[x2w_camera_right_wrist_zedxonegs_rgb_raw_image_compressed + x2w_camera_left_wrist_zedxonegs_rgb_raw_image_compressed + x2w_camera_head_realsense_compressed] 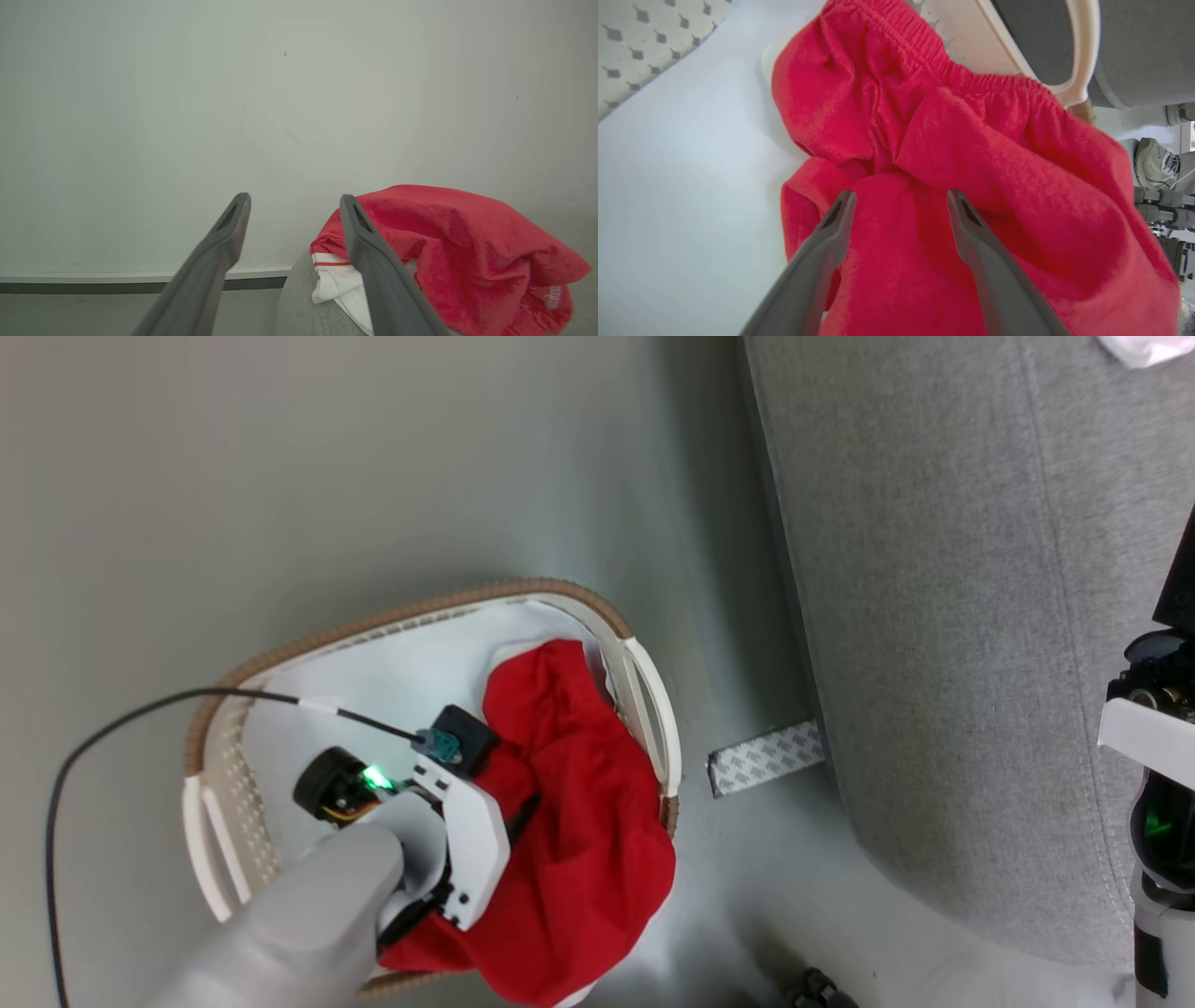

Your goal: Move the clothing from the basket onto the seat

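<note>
The red garment (579,821) lies crumpled in the right half of the basket (373,621), its lower fold spilling over the near rim. The left half of the white basket floor is bare up to the perforated wall. The left claw (901,196) is down inside the basket, open, with its two fingers spread either side of a raised fold of the red garment (971,186) just below its gathered elastic waistband; whether the tips press the cloth cannot be told. A black cable (140,719) runs from that wrist out over the floor (373,448). The basket stands on the floor just beside the seat (952,616), with a strip of bare floor and a piece of patterned grey tape (766,756) between them. The right claw (294,198) is open, holds nothing and faces a plain pale wall (280,93). Beside its right finger, another red garment (448,233) is heaped on the rounded grey edge of the seat (299,312), over a white piece with a thin red stripe (336,280). A small white mark (551,294) on that red cloth is too small to read.
</note>
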